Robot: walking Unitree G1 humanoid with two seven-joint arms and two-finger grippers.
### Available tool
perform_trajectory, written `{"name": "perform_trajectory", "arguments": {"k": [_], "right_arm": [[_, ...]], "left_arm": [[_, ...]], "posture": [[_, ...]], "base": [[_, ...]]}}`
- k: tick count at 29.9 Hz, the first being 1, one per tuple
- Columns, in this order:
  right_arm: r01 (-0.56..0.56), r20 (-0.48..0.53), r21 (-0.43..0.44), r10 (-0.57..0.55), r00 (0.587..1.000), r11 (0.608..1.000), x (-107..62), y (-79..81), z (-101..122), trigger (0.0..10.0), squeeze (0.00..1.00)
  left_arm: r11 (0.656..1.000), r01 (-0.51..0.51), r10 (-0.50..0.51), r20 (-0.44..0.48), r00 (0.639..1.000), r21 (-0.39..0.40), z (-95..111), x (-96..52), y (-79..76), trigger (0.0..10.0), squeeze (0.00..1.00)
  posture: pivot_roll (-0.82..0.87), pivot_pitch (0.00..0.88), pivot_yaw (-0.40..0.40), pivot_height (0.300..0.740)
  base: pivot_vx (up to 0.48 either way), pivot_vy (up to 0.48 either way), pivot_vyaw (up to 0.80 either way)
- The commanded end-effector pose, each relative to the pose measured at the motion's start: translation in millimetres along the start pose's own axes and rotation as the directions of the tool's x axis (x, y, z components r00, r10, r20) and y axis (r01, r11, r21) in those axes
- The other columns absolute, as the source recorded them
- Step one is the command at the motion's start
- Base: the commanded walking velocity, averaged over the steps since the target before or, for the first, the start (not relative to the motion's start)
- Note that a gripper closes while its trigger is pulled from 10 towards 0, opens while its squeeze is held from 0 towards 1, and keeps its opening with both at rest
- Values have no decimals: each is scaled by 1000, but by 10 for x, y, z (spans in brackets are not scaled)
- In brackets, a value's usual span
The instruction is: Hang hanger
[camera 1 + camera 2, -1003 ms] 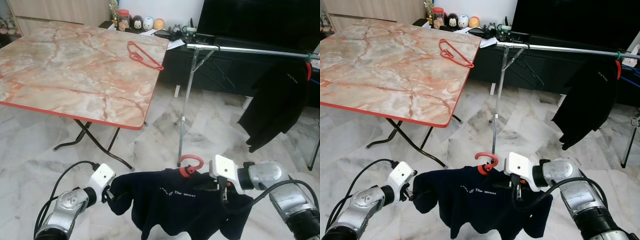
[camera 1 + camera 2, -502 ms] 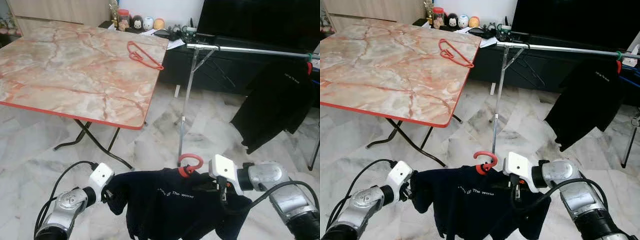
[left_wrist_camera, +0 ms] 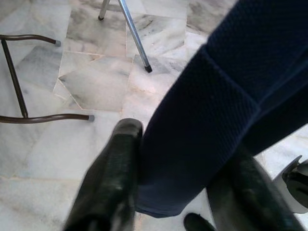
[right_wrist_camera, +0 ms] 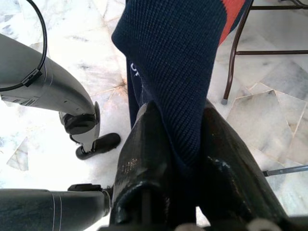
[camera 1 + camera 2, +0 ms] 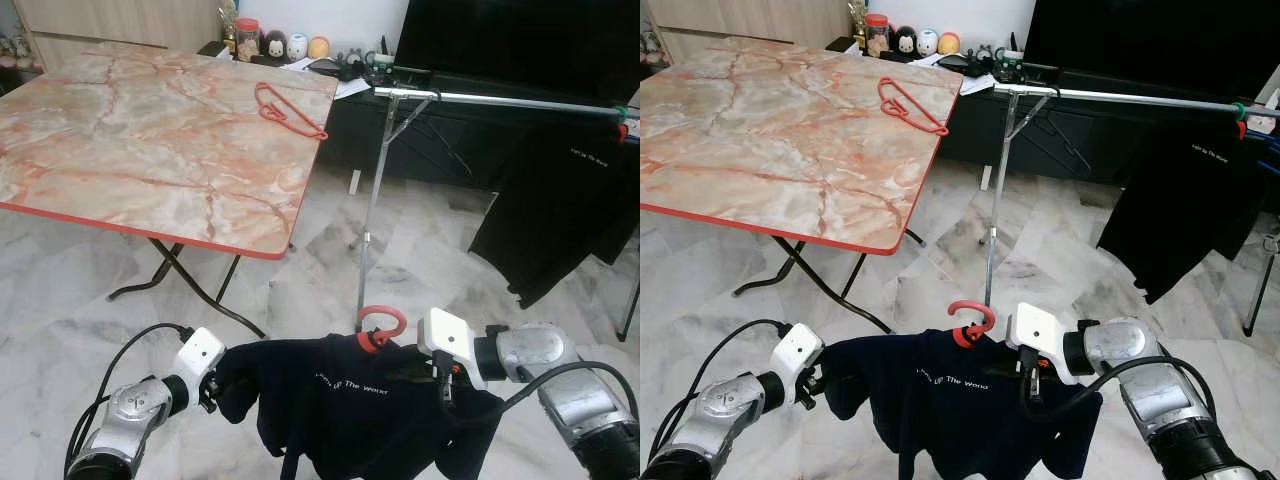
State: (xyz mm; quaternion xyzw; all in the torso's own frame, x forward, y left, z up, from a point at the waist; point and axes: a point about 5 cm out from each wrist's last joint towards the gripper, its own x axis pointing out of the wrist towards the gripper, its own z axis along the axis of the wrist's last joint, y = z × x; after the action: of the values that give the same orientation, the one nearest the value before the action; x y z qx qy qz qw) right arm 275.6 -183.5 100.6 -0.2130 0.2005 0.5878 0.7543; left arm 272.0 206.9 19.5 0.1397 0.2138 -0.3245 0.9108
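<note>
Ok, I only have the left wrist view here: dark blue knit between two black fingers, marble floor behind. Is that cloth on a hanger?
Observer: Yes. The navy shirt hangs on a red hanger whose hook sticks up at the collar.
Operator: What is the other arm doing?
Observer: The right gripper is shut on the shirt's other shoulder.
Operator: Where would it go?
Observer: A metal rail stands ahead, with a black garment hanging at its right end.
Operator: Any spare hangers?
Observer: One red hanger on the marble table.
</note>
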Motion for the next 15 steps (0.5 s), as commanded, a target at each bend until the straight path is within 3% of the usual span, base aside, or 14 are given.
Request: {"name": "perform_trajectory", "arguments": {"k": [1, 15], "right_arm": [[7, 29, -29, -6, 1000, 1000, -26, -23, 95, 10000, 0], [3, 44, -30, -2, 999, 1000, -8, -14, 125, 10000, 0]], "left_arm": [[1000, 6, -6, 10, 1000, 17, 30, 3, 21, 0, 0], [1000, -1, 0, 15, 1000, 19, 38, 0, 37, 0, 0]], "posture": [[-20, 0, -49, 740], [-20, 0, -45, 740]], "base": [[0, 0, 0], [0, 0, 0]]}}
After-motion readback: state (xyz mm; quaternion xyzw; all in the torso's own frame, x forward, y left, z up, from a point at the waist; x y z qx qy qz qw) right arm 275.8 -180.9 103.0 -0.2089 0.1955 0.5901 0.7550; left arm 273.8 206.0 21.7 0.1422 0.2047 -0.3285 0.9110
